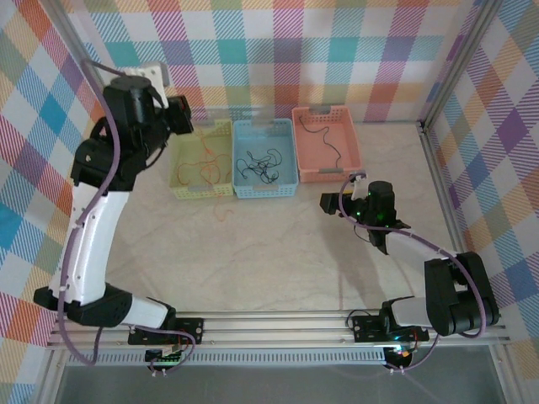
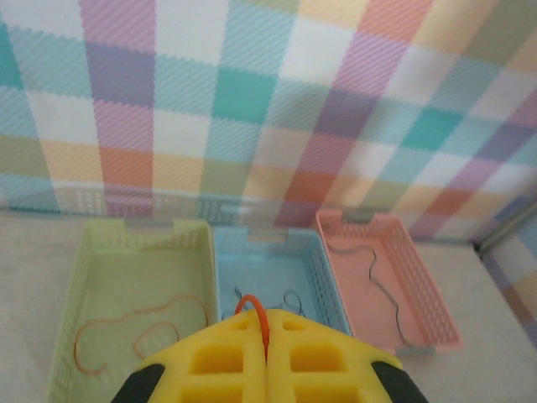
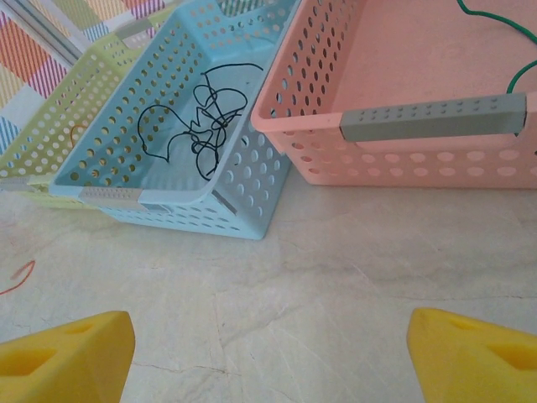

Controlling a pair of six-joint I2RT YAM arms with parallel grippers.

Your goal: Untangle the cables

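My left gripper [image 1: 187, 119] hangs high over the green basket [image 1: 178, 168]. Its yellow fingers [image 2: 210, 361] are shut on an orange-red cable [image 2: 257, 312] that loops up between them. Another orange-red cable [image 2: 134, 323] lies curled in the green basket [image 2: 67, 294]. A tangle of black cables [image 3: 201, 117] sits in the blue basket [image 3: 176, 206]. A thin dark green cable [image 2: 382, 281] lies in the pink basket [image 2: 436, 302]. The loose end of the held cable shows in front of the green basket. My right gripper [image 3: 268, 361] is open, low over bare table before the blue and pink baskets.
The three baskets stand side by side at the back of the table [image 1: 278, 252], against the checked wall. Metal frame rails [image 1: 438, 168] run along the right side. Bare marble surface spreads between the baskets and the arm bases.
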